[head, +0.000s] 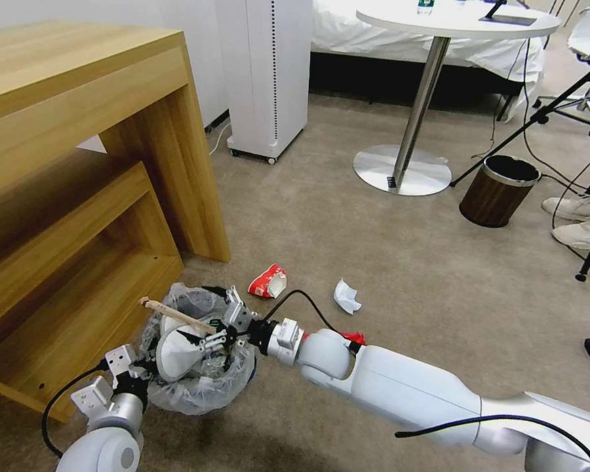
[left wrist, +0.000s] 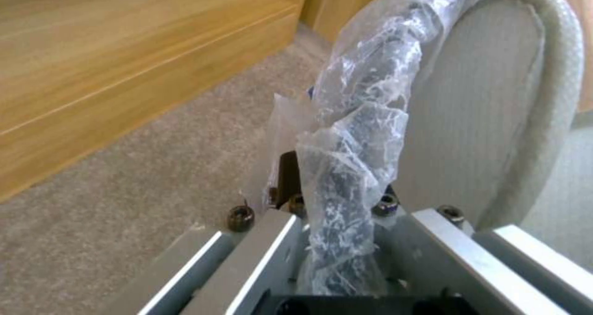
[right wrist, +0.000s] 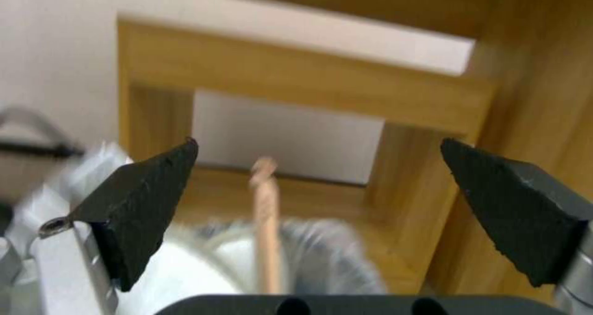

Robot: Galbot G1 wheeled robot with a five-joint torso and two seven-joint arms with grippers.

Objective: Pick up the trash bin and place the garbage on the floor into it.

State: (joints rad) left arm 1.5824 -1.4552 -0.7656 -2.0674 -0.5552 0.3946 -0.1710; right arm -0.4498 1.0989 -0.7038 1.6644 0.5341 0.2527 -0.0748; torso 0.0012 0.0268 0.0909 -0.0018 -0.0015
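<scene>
The trash bin, lined with a clear wrinkled bag, sits on the beige floor just beside the open foot of the wooden desk. Its blue body is almost wholly hidden by the bag and by both arms. The left claw is clenched on the bin's rim on the side nearest the robot; in the left wrist view the crumpled bag is pinched between its metal fingers. The right claw hangs over the bin's mouth, released: in the right wrist view its two black pads stand wide apart with nothing between them.

Two white slippers lie in the bin, partly covered by the right claw. One wooden stick juts out over the rim toward the desk; its lower end is hidden inside.

Three pieces of garbage lie on the floor beyond the bin, away from the desk: one red snack wrapper near the rim, one white paper scrap farther off, and one red piece mostly hidden behind the right arm, too little showing to identify.

One brown wood-grain bin stands well apart, near the round table's base.
</scene>
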